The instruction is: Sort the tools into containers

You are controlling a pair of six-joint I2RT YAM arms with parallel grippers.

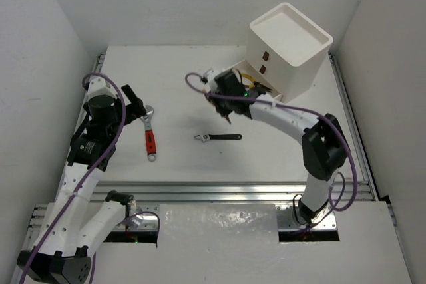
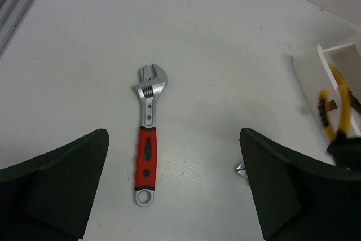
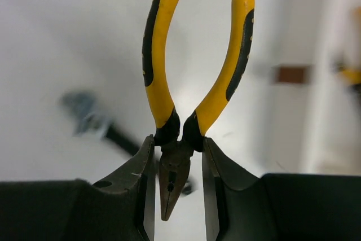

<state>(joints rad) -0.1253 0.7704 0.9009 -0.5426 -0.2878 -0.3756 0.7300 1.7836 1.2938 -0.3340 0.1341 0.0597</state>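
White tabletop [image 1: 186, 84]: right pincer [image 3: 176, 145] clenched on yellow-handled pliers [image 3: 161, 83], just left of drawer unit [image 1: 293, 51]. Left pincer [image 2: 174, 136] released, above red-handled wrench [image 2: 146, 156] at left. Black-handled wrench [image 1: 223, 137] lies mid-tabletop.

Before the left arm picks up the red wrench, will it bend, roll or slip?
The red wrench looks like solid metal, so it is probably stiff and rather heavy for its size. It lies flat on the table, so rolling seems unlikely. Its rubbery-looking red handle should slip less than the bare metal head.
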